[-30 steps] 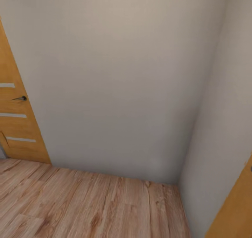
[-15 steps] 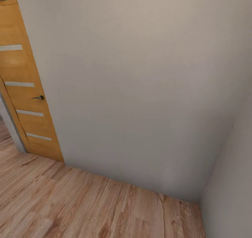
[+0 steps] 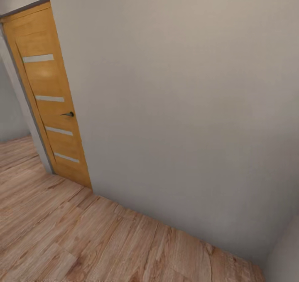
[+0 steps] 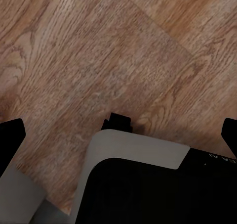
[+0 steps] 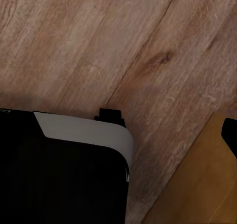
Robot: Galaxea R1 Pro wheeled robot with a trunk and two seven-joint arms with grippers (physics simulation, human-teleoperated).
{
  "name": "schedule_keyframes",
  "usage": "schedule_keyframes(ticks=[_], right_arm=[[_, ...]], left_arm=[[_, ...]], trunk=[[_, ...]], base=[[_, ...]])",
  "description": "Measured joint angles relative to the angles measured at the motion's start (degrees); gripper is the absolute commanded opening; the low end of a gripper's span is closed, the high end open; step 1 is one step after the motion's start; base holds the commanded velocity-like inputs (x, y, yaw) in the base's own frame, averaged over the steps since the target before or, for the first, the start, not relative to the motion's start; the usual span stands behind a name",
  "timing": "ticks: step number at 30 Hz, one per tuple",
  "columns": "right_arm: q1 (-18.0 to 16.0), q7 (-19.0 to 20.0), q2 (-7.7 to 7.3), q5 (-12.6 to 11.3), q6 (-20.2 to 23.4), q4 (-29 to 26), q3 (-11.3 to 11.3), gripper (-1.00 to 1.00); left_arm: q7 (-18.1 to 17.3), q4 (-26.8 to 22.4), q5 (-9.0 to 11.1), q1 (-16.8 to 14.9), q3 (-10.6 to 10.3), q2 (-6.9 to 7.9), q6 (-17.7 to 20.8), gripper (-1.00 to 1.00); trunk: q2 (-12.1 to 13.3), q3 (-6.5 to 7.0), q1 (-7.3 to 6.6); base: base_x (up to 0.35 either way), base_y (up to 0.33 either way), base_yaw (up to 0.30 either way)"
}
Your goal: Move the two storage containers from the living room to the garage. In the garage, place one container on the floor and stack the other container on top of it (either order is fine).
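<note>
The left gripper [image 4: 118,130] hangs over the light wood plank floor [image 4: 98,51], its two dark fingertips [image 4: 11,135] far apart at the picture's edges, so it is wide open and holds nothing. Of the right gripper, one dark fingertip [image 5: 230,132] shows, so I cannot tell its opening. Ahead stands a plain grey wall [image 3: 187,107] with an orange wooden door [image 3: 52,95], upright, beside it.

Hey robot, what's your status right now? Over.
Left gripper open, empty. Right gripper: can't tell. No storage containers in sight; wood floor, wall ahead, wooden door at left.
</note>
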Motion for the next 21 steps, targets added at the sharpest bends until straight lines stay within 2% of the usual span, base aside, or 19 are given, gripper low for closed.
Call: schedule_keyframes(ticks=[21], right_arm=[[0.0,-0.2,-0.01,-0.8,0.1,0.0,-0.4,1.0]], left_arm=[[-0.2,0.0,0.1,0.0,0.1,-0.15,0.0,1.0]], trunk=[[0.0,0.0,0.0]], base=[[0.0,0.0,0.276]])
